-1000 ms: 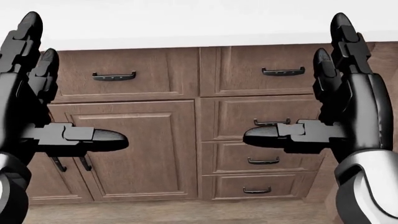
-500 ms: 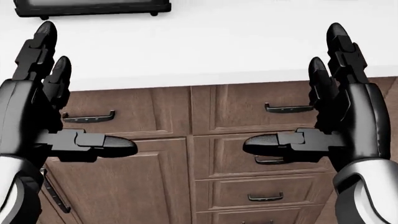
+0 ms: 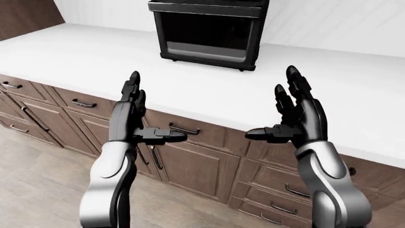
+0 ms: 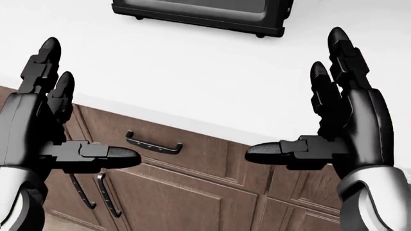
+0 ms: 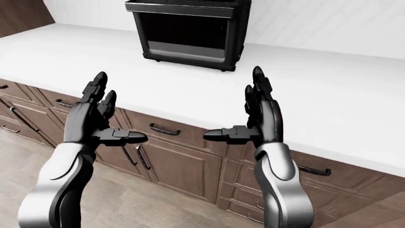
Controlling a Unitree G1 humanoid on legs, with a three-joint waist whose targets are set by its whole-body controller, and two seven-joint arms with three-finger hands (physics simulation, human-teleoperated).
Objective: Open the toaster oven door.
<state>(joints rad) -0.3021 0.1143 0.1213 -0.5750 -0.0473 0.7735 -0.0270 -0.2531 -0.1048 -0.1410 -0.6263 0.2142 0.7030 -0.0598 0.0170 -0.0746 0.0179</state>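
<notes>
The black toaster oven (image 3: pixel 205 33) stands on the white counter (image 3: pixel 82 57) at the top middle of the left-eye view. Its glass door is closed, with a bar handle (image 3: pixel 205 9) along the top. Only its lower edge (image 4: pixel 205 12) shows in the head view. My left hand (image 3: pixel 148 116) and right hand (image 3: pixel 275 114) are both open and empty, fingers up and thumbs pointing inward. They hang over the counter's near edge, below the oven and well short of it.
Brown cabinets with drawers and dark handles (image 3: pixel 183 129) run under the counter. A wood floor (image 3: pixel 38 175) lies at the lower left. A white panelled wall (image 3: pixel 329 19) stands behind the counter, with a dark wood panel (image 3: pixel 25 14) at the top left.
The whole picture has shifted: the camera has swung upward and sideways, so the cabinets slid down and the counter and oven came into view. The hands keep the same open pose.
</notes>
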